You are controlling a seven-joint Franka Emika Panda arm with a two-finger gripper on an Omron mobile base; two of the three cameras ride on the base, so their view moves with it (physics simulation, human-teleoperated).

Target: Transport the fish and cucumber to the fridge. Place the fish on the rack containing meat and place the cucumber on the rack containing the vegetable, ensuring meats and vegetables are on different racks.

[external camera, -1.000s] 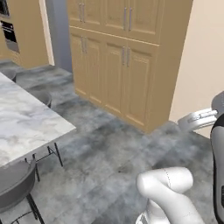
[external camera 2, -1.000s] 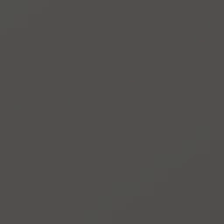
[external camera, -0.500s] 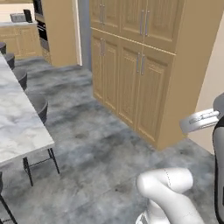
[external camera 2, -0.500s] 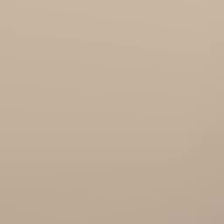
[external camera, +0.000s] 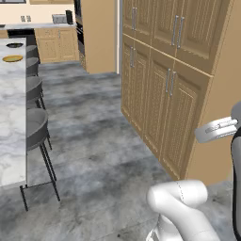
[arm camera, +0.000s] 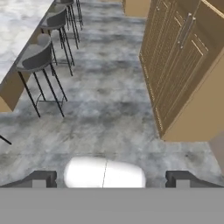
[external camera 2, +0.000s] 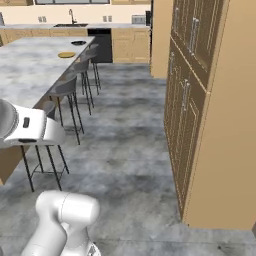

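The two-finger gripper [arm camera: 109, 179] hangs with its dark tips wide apart and empty — carried clear above the grey floor, beside tall wooden cabinets [external camera: 174, 84], a marble-topped island [external camera 2: 35, 65] opposite — fish, cucumber and fridge not in sight.

Marble counter [external camera: 12, 117]: cut off by the frame edge at 9 o'clock in the left base view. Two small dishes [external camera: 12, 58] at its far end: contents too small to identify. Tall wooden cabinets [external camera 2: 200, 100]: tops cropped at 12 o'clock. Nearest stool [arm camera: 37, 59]: seat fully visible beside the counter in the hand view.
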